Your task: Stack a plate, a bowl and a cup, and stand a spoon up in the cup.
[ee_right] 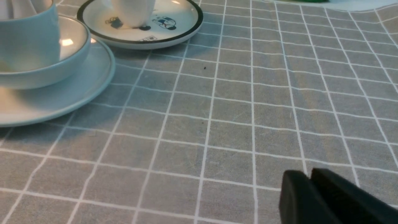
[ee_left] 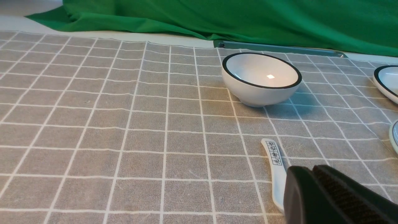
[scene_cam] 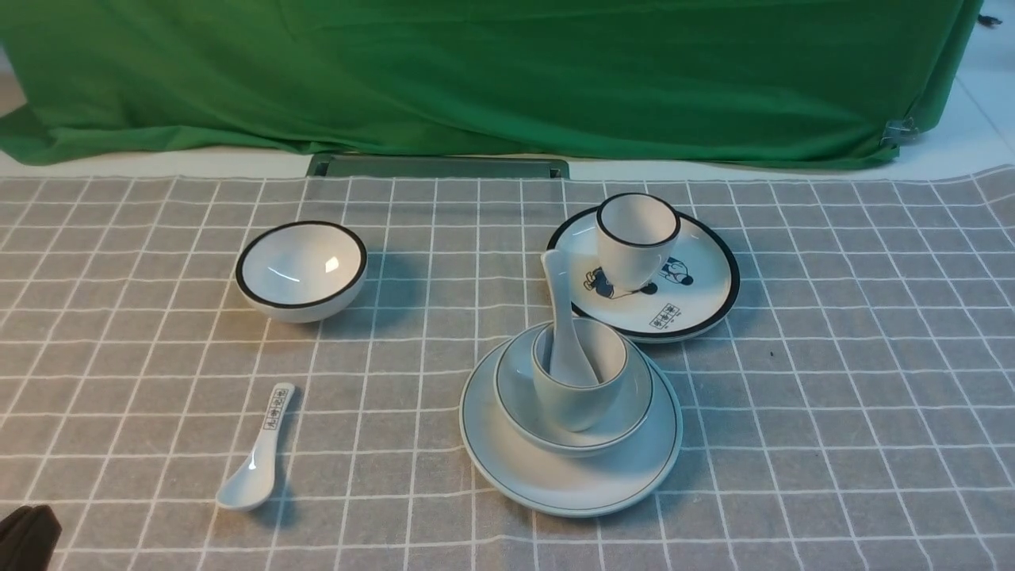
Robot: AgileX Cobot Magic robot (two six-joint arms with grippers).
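Note:
The pale plate (scene_cam: 571,484) lies at the table's front middle. The pale bowl (scene_cam: 626,412) sits on it, and the handleless cup (scene_cam: 575,404) stands in the bowl. The plain white spoon (scene_cam: 563,317) stands in the cup, handle leaning up and back. The right wrist view shows the plate (ee_right: 62,102), bowl (ee_right: 46,74) and cup (ee_right: 28,40) from the side. My left gripper (ee_left: 311,169) is shut and empty, low at the front left corner (scene_cam: 28,535). My right gripper (ee_right: 309,174) is shut and empty, over bare cloth right of the stack; it is out of the front view.
A black-rimmed bowl (scene_cam: 301,270) stands back left. A spoon with printed characters (scene_cam: 258,460) lies front left, close by my left gripper (ee_left: 275,161). A black-rimmed cup (scene_cam: 634,238) stands on the cartoon plate (scene_cam: 698,293) behind the stack. Green cloth hangs behind.

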